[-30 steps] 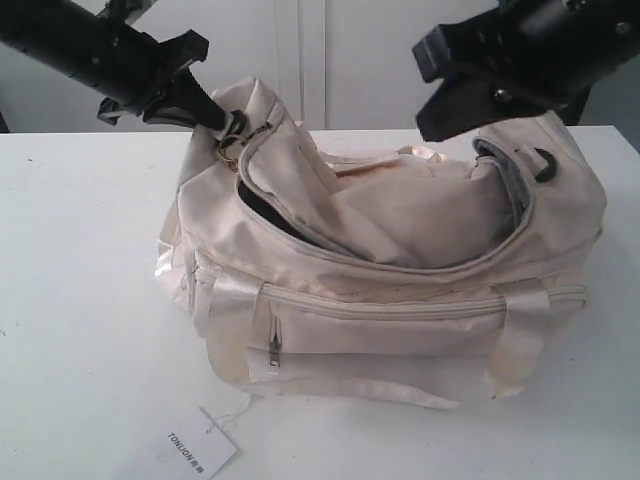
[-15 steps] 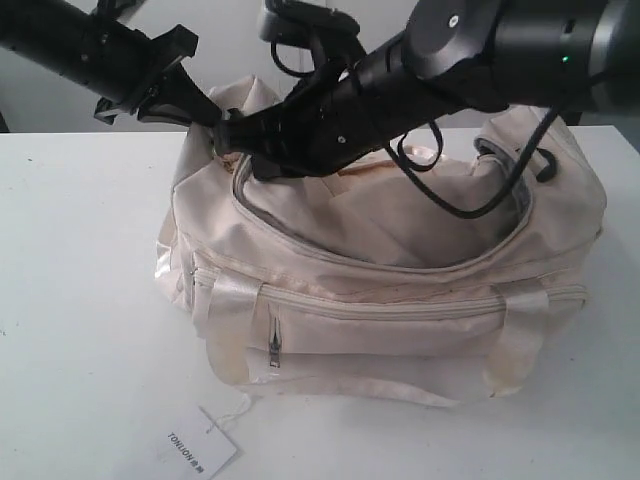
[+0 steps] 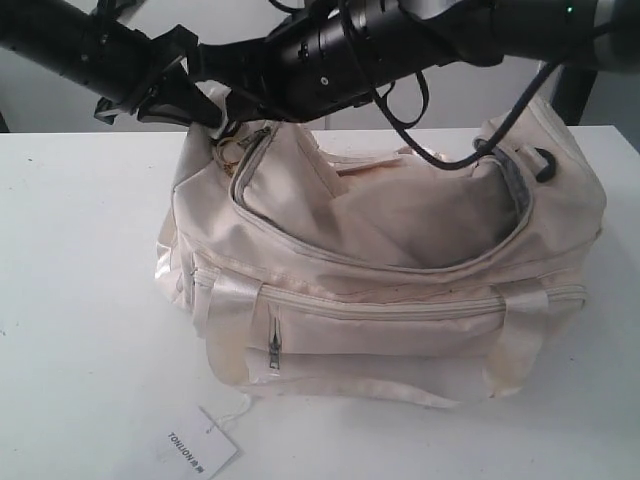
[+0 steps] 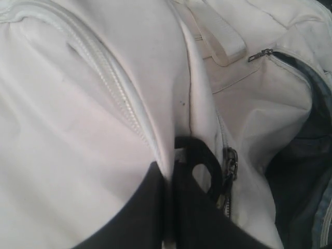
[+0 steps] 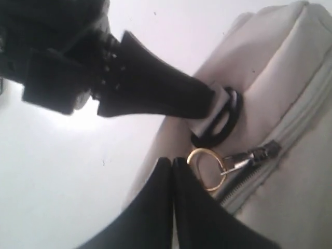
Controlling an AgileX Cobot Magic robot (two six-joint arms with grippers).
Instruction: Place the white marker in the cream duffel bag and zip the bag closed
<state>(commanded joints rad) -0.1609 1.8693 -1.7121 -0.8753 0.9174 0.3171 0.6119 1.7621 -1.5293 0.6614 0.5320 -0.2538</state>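
Observation:
The cream duffel bag (image 3: 380, 290) lies on the white table, its curved top zipper (image 3: 300, 245) unzipped and dark lining (image 4: 306, 171) showing at one end. My left gripper (image 4: 171, 166) is shut on a fold of the bag's fabric beside the black end ring (image 4: 199, 161), holding that end up. My right arm (image 3: 350, 50) reaches across over the bag. Its gripper (image 5: 171, 162) is shut with nothing between its fingers, the tips right beside the gold ring pull (image 5: 206, 169). The white marker is out of view.
A white hang tag (image 3: 195, 448) lies on the table in front of the bag. The front pocket's zip pull (image 3: 274, 350) hangs at the bag's near left side. A white wall stands behind the table.
My right arm has swung from the upper right across the bag to its left end, by the gold ring pull. The dark gap at the bag's left has narrowed. The left gripper stays put.

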